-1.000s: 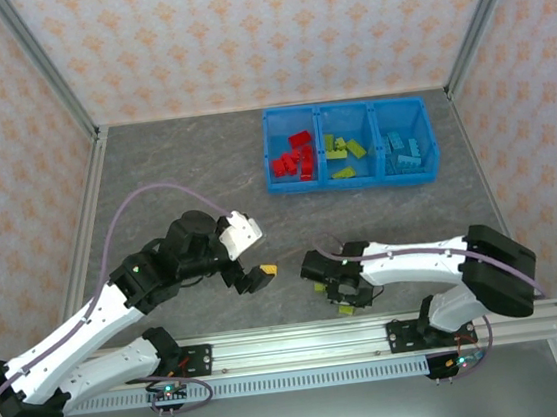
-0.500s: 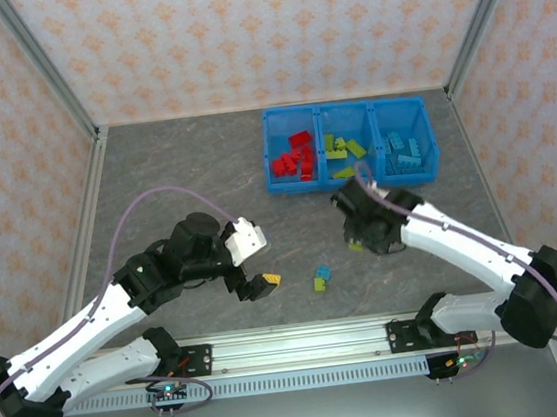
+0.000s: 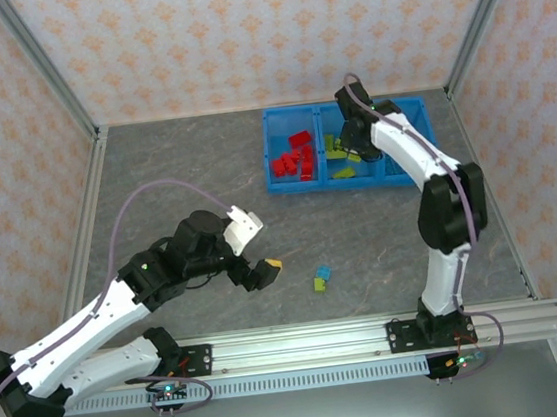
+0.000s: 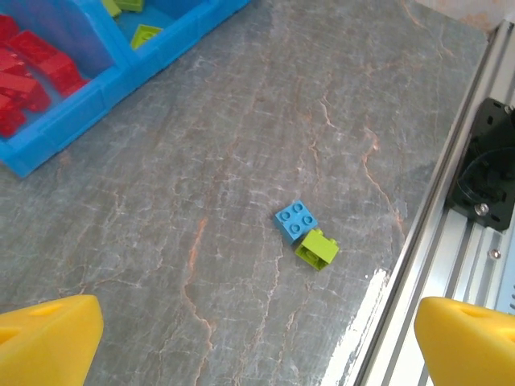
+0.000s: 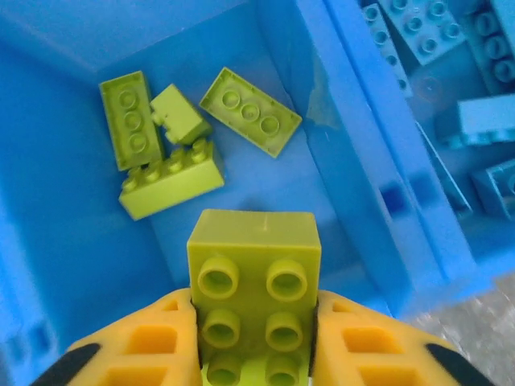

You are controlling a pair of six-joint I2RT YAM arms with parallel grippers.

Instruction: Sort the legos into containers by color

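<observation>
A lime green brick [image 5: 254, 273] with two rows of round studs on top and a smooth far end sits clamped between the yellow fingers [image 5: 145, 346] of the right tool [image 5: 254, 350], which press against both of its long sides. The brick hangs over the middle one of three bright blue bins [image 3: 351, 184] joined in a row at the far right of the grey veined surface [image 3: 183, 169].

On the floor of that middle bin lie five more lime green bricks [image 5: 249, 111]: two long ones lying upside down, a long one tipped on its side, a small one between them, and another near the bin's front wall. The right-hand bin holds light blue bricks [image 5: 418, 24]. The left-hand bin holds red bricks [image 3: 293, 159].

Well apart from the bins, towards the near edge, two small bricks rest on the surface touching each other: a loose light blue brick [image 4: 295, 221] with four studs up, and a loose green brick [image 4: 317, 248] at its near side.

The left tool [image 3: 261, 273] hovers to the left of this pair with its yellow fingertips [image 4: 48, 338] spread wide and nothing between them.
</observation>
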